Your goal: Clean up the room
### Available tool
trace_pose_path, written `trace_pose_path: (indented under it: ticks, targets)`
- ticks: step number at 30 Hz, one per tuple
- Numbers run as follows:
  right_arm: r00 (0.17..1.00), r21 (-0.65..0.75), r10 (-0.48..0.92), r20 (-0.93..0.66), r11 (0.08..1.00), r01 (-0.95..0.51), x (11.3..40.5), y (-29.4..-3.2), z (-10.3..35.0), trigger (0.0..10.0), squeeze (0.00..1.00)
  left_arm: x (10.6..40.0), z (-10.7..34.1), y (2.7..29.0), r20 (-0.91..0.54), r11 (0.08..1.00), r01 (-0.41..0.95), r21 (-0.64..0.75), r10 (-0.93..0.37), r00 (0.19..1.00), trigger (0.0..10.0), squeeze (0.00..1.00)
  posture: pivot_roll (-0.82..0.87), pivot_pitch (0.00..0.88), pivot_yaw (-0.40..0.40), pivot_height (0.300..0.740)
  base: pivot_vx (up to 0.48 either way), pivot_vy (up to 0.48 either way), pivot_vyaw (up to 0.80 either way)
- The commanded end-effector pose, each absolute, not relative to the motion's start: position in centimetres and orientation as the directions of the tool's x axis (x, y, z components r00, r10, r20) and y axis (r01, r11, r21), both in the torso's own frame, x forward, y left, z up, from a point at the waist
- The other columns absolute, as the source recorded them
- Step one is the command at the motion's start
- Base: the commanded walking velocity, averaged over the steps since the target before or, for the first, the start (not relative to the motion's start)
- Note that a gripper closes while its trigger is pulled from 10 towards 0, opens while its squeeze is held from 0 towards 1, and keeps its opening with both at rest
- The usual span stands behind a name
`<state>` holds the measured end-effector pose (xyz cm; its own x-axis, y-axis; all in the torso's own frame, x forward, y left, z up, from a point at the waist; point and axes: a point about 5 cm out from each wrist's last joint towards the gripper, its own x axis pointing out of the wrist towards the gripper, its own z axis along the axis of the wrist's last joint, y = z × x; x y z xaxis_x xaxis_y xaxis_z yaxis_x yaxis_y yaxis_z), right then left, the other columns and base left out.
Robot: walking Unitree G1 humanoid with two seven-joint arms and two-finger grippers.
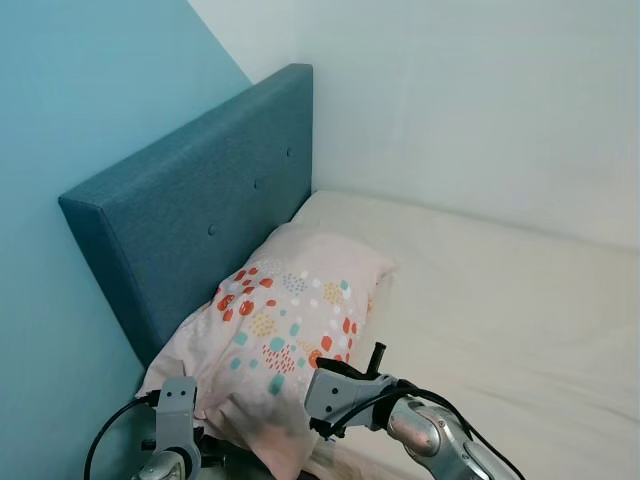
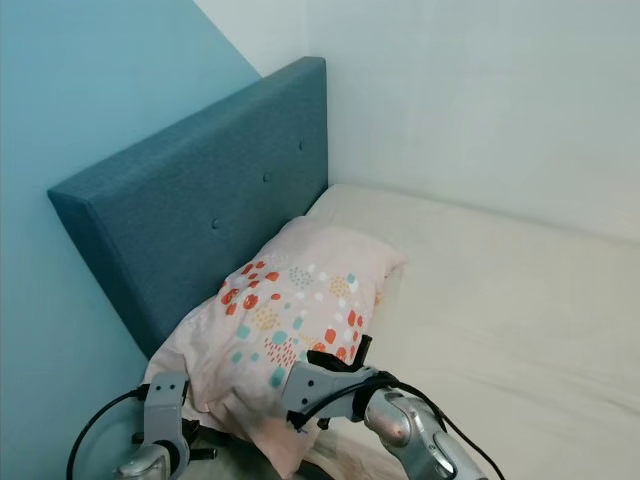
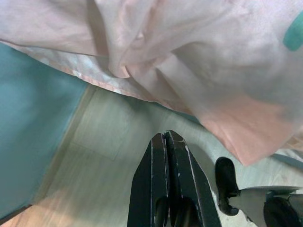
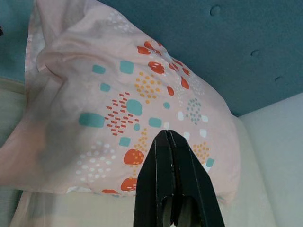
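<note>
The left pincer (image 3: 166, 142), fingers pressed together and empty, hangs below the pink pillow with orange and teal dots (image 1: 290, 320), which leans on the blue fabric headboard (image 1: 200, 210). Its near corner overhangs the cream mattress (image 1: 500, 300) and might slip floorward if nudged. The right pincer (image 4: 166, 139), likewise closed and empty, hovers just before it.

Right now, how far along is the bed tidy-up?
Not quite done: the pillow lies on the mattress against the headboard. In hand: nothing; the left gripper and right gripper are both shut and empty. Left: the pillow's near corner hangs over the bed's edge above the floor, so it probably needs nudging further on.
</note>
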<state>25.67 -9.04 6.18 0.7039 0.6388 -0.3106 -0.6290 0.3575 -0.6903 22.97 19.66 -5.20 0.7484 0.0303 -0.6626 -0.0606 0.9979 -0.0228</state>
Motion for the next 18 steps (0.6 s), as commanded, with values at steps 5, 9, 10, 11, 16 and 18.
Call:
trace_pose_path:
  ticks: [5, 9, 10, 11, 16, 18]
  targets:
    - [0.669, -0.707, 0.659, -0.343, 0.288, -0.646, 25.63, -8.23, 6.23, 10.0, 0.0, 22.93, -5.03, 20.79, -0.658, 0.997, -0.073, 0.001, 0.055, 0.751, 10.0, 0.0, -0.1, 0.02, 0.011, 0.74, 0.0, 0.0, 0.0]
    - [0.672, -0.661, 0.666, -0.325, 0.349, -0.665, 25.57, -8.55, 6.69, 10.0, 0.0, 22.49, -5.25, 20.99, -0.663, 0.997, -0.07, 0.006, 0.056, 0.746, 10.0, 0.0, -0.1, 0.022, 0.02, 0.74, 0.0, 0.0, 0.0]
    - [0.674, -0.657, 0.663, -0.324, 0.355, -0.665, 25.59, -8.6, 6.73, 10.0, 0.0, 22.38, -5.32, 21.0, -0.667, 0.998, -0.068, 0.007, 0.055, 0.743, 10.0, 0.0, -0.1, 0.023, 0.025, 0.74, 0.0, 0.0, 0.0]
    - [0.676, -0.658, 0.661, -0.326, 0.355, -0.664, 25.6, -8.6, 6.73, 10.0, 0.0, 22.34, -5.36, 21.01, -0.669, 0.998, -0.066, 0.008, 0.055, 0.742, 10.0, 0.0, -0.1, 0.023, 0.025, 0.74, 0.0, 0.0, 0.0]
    - [0.672, -0.65, 0.658, -0.338, 0.353, -0.673, 25.75, -8.67, 6.65, 10.0, 0.0, 22.66, -5.21, 20.78, -0.664, 0.999, -0.051, 0.008, 0.044, 0.746, 10.0, 0.0, -0.09, 0.023, 0.032, 0.74, 0.0, 0.0, 0.0]
    - [0.674, -0.652, 0.658, -0.336, 0.354, -0.671, 25.78, -8.73, 6.71, 10.0, 0.0, 22.78, -5.14, 20.74, -0.662, 0.999, -0.05, 0.008, 0.043, 0.748, 10.0, 0.0, -0.09, 0.024, 0.032, 0.74, 0.0, 0.0, 0.0]
